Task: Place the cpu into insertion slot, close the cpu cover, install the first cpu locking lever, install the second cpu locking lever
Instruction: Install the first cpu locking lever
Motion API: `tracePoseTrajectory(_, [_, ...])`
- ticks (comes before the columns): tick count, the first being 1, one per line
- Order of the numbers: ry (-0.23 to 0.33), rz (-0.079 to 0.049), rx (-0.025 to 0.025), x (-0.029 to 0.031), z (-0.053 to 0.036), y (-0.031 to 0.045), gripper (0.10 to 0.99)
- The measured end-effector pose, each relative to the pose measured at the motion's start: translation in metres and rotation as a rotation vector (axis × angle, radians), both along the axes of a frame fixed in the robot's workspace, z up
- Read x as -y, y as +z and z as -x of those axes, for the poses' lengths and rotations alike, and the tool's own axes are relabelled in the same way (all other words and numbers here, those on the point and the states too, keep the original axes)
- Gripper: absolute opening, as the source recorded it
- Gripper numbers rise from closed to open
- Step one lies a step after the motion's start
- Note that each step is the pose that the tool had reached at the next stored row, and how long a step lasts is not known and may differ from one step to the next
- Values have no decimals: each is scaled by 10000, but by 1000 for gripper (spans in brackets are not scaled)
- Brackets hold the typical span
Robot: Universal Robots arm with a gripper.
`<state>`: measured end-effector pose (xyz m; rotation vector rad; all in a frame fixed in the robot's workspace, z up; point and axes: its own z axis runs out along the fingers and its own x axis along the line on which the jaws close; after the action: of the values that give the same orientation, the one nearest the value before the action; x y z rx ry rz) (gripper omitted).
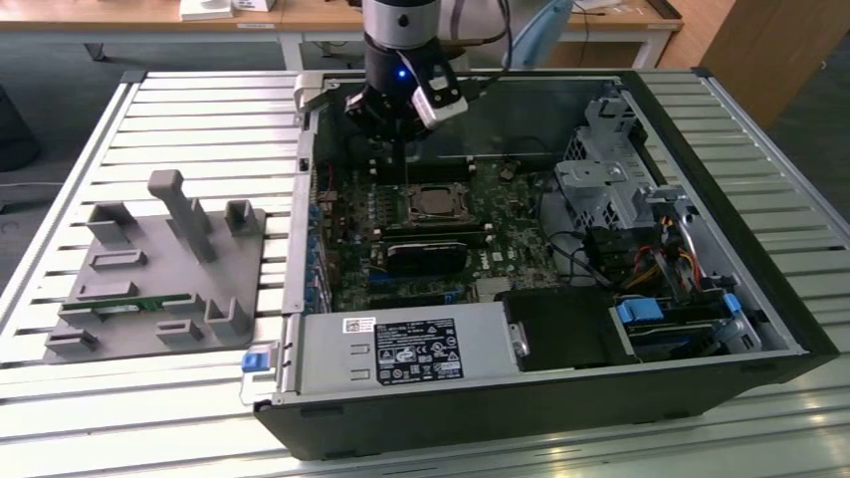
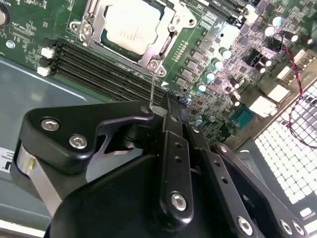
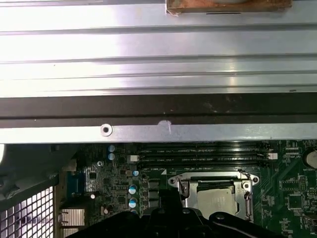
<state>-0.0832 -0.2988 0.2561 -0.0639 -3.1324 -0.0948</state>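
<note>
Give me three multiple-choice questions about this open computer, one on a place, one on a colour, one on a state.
1. Where is the small square silver-topped cpu? A on the green motherboard; B on the floor; C on the power supply.
2. Colour of the moulded block fixture at the exterior view's left? A red; B grey; C yellow.
3. The thin silver metal cpu cover frame is: A upright; B missing; C flat around the chip.
Answers: 1 A, board surrounds it; 2 B, plainly grey; 3 C, frame borders the chip.
</note>
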Motion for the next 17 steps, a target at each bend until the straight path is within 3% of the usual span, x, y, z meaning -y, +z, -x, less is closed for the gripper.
tracePoseTrajectory(6, [0, 0, -1, -15, -90, 0, 106])
tracePoseTrajectory(13, [2, 1, -34, -20, -344, -12, 106])
tracePoseTrajectory(15, [2, -11, -39, -20, -362, -18, 106])
tracePoseTrajectory(16, [2, -51, -41, -19, -361, -19, 106])
tracePoseTrajectory(17, [2, -171, -41, -19, -362, -22, 106])
